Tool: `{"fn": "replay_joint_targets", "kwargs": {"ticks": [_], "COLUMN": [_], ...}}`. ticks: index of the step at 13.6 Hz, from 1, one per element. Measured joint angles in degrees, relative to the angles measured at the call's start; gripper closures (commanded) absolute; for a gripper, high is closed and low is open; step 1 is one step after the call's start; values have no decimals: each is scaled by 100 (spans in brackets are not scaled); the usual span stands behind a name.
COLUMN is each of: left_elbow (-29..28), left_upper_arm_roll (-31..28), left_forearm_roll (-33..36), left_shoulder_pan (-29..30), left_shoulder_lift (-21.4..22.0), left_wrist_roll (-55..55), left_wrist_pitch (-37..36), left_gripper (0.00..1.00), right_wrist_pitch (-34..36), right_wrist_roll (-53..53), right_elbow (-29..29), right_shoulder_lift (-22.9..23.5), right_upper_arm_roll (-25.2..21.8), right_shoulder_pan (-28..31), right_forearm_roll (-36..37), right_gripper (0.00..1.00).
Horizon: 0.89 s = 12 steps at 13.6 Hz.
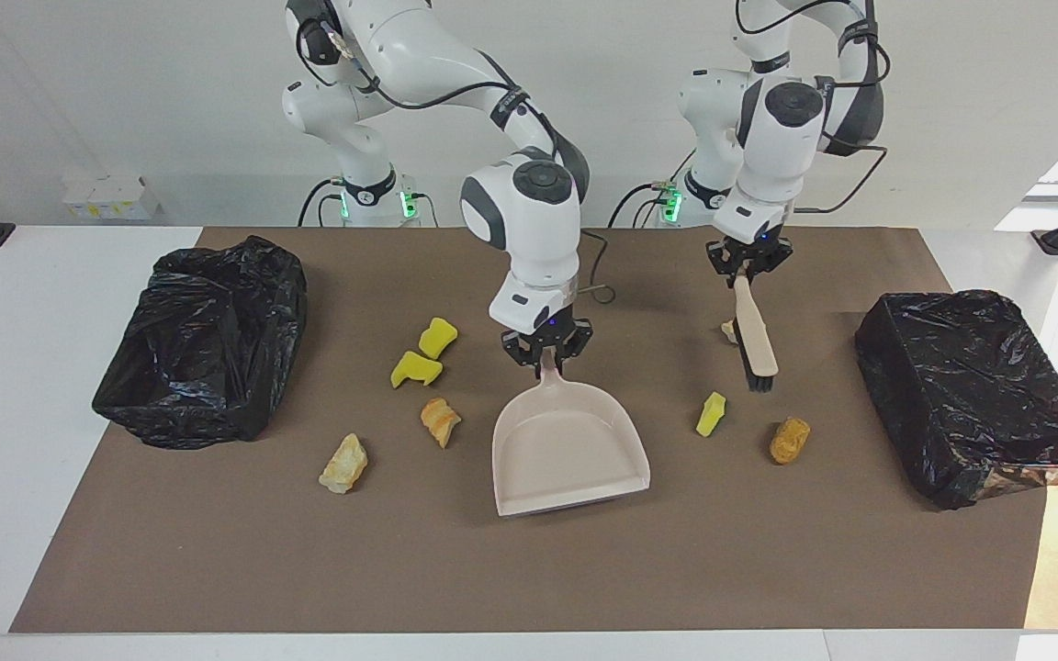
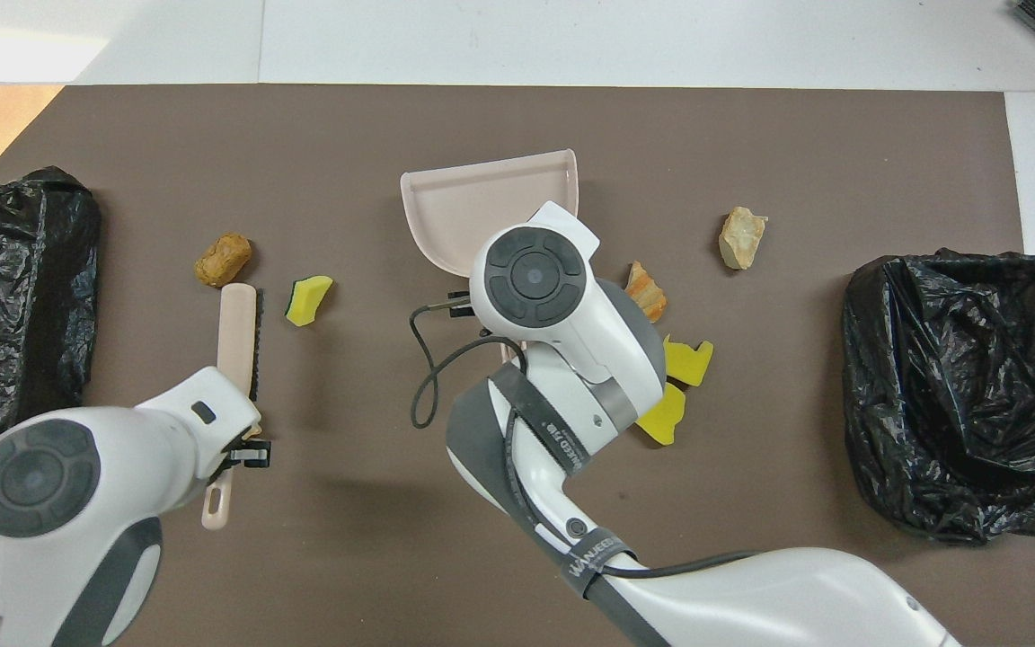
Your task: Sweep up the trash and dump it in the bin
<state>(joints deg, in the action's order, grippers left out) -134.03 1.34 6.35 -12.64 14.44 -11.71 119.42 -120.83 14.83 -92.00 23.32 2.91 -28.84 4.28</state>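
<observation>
Brown mat (image 1: 217,551) over a white table, black-lined bin (image 1: 203,340) at the right arm's end, another bin (image 1: 970,395) at the left arm's. Right gripper (image 1: 547,353) clamps the dustpan (image 1: 566,445) by its handle, mid-mat. Left gripper (image 1: 749,266) grips the brush (image 1: 757,344), bristles hanging over the mat. Trash (image 1: 437,420) lies scattered on the mat either side of the dustpan: yellow sponge bits, tan chunks.
</observation>
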Motion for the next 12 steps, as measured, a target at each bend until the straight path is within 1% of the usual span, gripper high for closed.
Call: {"fn": "replay_joint_targets", "kwargs": {"ticks": [3,5,7,9,10,12], "left_elbow": [831,1221,1593,1799,1831,1824], "left_upper_arm_roll": [-6,-12,-16,-14,-13,24], "left_forearm_roll": [7,7,7,7,7,4], "left_shoulder_pan": [738,1170,1507,1663,1692,1690], "left_shoulder_lift": [-793,-1255,-1781,-2162,-2288,-2397], "left_wrist_roll": [1168,1863,2276,2485,2539,2556], "left_wrist_pitch": [5,77,264,400,467,477], "left_gripper": [100,100,100,100,100,100], "right_wrist_pitch": [329,445,445,423,410,413], "right_wrist_roll": [-2439,-3818,-5074,-6282,-6771,-7476], "right_elbow": [-140,-185,-224,-224,-186,38], "right_shoulder_lift": [-99,-98,-93,-70,-42,146], "right_upper_arm_roll": [-6,-16,-27,-29,-30,-31], "right_shoulder_pan": [360,587,781,980,1095,1211], "right_forearm_roll": [26,27,97,407,486,575], "right_gripper": [100,100,100,100,100,100]}}
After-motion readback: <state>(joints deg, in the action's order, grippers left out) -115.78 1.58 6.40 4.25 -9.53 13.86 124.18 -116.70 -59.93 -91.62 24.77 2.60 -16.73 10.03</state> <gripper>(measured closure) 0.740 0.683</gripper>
